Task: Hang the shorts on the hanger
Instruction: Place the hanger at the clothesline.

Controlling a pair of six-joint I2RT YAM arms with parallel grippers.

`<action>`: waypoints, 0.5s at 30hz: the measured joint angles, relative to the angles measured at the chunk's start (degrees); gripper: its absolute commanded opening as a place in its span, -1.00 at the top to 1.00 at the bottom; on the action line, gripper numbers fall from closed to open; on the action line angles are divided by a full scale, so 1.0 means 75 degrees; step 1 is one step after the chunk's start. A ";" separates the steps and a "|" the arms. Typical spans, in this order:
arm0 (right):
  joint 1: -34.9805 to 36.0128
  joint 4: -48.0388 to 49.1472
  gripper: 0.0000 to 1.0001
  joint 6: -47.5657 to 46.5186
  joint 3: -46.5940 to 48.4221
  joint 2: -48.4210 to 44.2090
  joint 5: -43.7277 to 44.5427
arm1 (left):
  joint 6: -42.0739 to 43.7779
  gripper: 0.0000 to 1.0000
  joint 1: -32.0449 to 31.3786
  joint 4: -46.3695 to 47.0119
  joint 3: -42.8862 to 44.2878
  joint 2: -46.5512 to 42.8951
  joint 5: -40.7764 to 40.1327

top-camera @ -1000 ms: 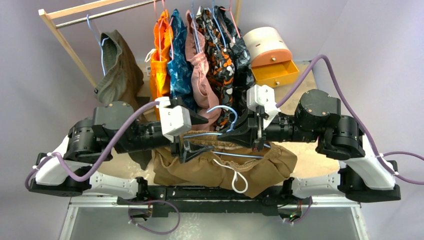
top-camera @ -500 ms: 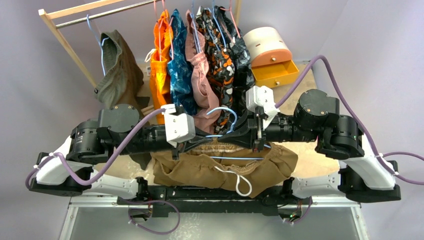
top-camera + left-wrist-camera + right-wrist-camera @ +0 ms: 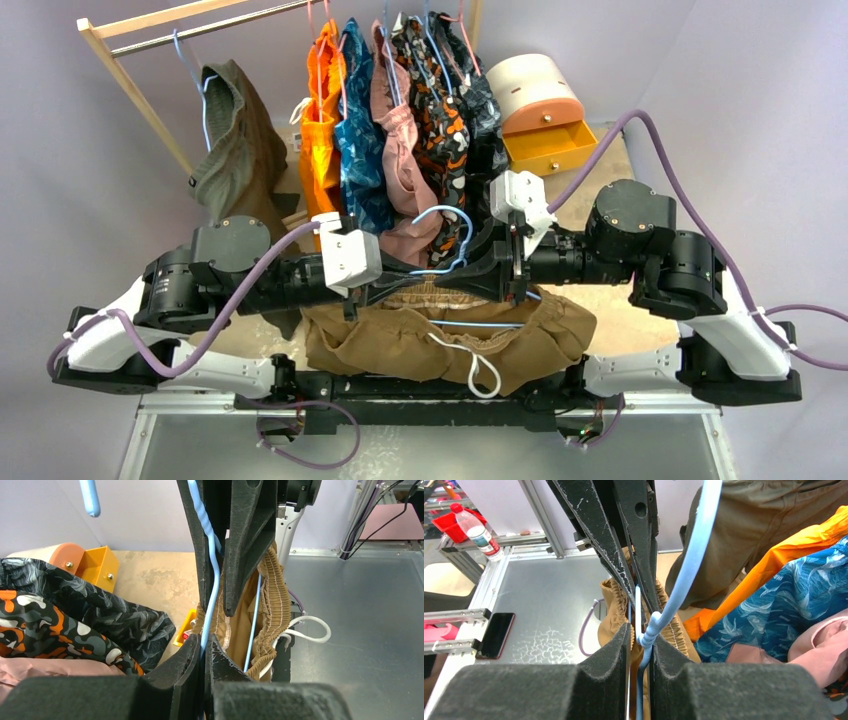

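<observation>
The left pincer (image 3: 204, 642) is clenched tight on the thin blue wire of the hanger (image 3: 470, 323). The right pincer (image 3: 640, 630) meets it from the other side. Its 2 fingers stand a little apart with the hanger's twisted neck in the gap (I cannot tell if they squeeze it).

The hanger is up in the air between the 2 arms, over the near side of the tabletop (image 3: 610, 305). Its hook curls up toward the row of hanging clothes (image 3: 400, 130). Its bottom bar runs along the open waist of the shorts (image 3: 400, 340).

The shorts are bunched up just under the arms, by the near edge. Their white cord (image 3: 480, 370) loops down in front. An orange drawer box (image 3: 545, 145) sits at the far right.
</observation>
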 measured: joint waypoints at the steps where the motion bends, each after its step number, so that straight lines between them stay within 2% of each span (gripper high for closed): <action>1: 0.0000 -0.0003 0.64 0.0035 0.0000 0.0003 -0.0003 | 0.0000 1.00 -0.0003 0.0058 -0.0064 -0.0041 -0.0015; 3: 0.0000 0.0003 0.64 0.0111 -0.0020 0.0006 -0.0006 | 0.0003 1.00 -0.0009 0.0163 -0.0172 -0.0108 -0.0055; 6: 0.0000 0.0044 0.48 0.0230 -0.0099 -0.0003 -0.0017 | 0.0003 1.00 -0.0009 0.0233 -0.0294 -0.0204 -0.0096; 8: -0.0003 0.0122 0.47 0.0329 -0.0181 -0.0020 -0.0052 | 0.0006 1.00 -0.0009 0.0236 -0.0323 -0.0242 -0.0143; 11: -0.0006 0.0315 0.71 0.0420 -0.0297 -0.0058 -0.0114 | 0.0006 1.00 -0.0009 0.0350 -0.0428 -0.0332 -0.0198; 15: -0.0026 0.0606 0.79 0.0571 -0.0516 -0.0163 -0.0119 | 0.0006 1.00 -0.0035 0.0522 -0.0589 -0.0431 -0.0169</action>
